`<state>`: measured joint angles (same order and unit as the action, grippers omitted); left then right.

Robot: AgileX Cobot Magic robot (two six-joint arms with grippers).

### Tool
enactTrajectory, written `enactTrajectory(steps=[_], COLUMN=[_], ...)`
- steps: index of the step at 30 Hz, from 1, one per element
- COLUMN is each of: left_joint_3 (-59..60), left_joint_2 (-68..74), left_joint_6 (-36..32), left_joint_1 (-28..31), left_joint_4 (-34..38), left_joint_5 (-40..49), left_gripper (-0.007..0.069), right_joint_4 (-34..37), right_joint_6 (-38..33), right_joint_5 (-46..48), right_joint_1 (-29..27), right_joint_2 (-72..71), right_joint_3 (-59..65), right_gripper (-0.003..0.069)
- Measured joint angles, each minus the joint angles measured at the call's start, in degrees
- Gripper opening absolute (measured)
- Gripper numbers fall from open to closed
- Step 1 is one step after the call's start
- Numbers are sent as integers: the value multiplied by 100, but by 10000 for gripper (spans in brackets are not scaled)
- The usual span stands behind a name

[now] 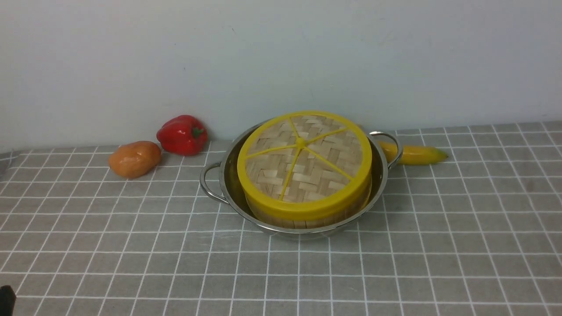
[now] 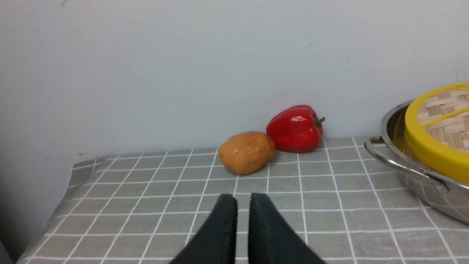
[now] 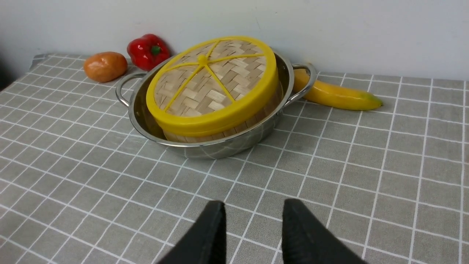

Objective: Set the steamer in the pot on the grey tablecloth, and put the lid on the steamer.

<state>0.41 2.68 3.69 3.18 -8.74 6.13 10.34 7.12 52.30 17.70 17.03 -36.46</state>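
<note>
The shiny steel pot (image 1: 228, 175) stands on the grey tablecloth (image 1: 395, 254) near the back middle. Inside it sits the bamboo steamer (image 1: 303, 221), of which only the lower wall shows. The woven lid (image 1: 307, 166) with its yellow rim and spokes rests on top of the steamer, leaning slightly forward. In the right wrist view the pot (image 3: 227, 145), steamer (image 3: 205, 136) and lid (image 3: 209, 84) lie well ahead of my right gripper (image 3: 254, 205), which is open and empty. My left gripper (image 2: 243, 200) hangs over bare cloth left of the pot (image 2: 421, 179), jaws a narrow gap apart, holding nothing.
A red pepper (image 1: 182, 134) and an orange-brown fruit (image 1: 134, 158) lie by the wall to the pot's left. A banana (image 1: 415, 153) lies behind the pot's right handle. The pale wall runs close behind them. The cloth's left edge shows in the left wrist view.
</note>
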Motion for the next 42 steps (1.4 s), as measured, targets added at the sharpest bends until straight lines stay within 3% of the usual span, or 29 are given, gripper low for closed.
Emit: enactTrajectory(steps=[19, 26, 30, 35, 42], left_joint_3=[0, 0, 0, 0, 0], left_joint_2=[0, 0, 0, 0, 0], left_joint_6=[0, 0, 0, 0, 0], left_joint_1=[0, 0, 0, 0, 0], left_joint_4=[0, 0, 0, 0, 0], left_joint_5=[-6, -11, -11, -11, -11], left_gripper=[90, 104, 108, 117, 128], right_joint_4=[-178, -493, -310, -255, -261], right_joint_6=[-179, -583, -588, -588, -588], right_joint_5=[-131, -2115, -3307, -4099, -4194], right_joint_1=[-49, -1565, -2080, -2350, -2414], right_joint_2=[-28, -600, -1046, -1533, -1683], right_joint_3=[20, 1295, 2425, 3460, 3687], right_gripper=[240, 240, 240, 240, 240])
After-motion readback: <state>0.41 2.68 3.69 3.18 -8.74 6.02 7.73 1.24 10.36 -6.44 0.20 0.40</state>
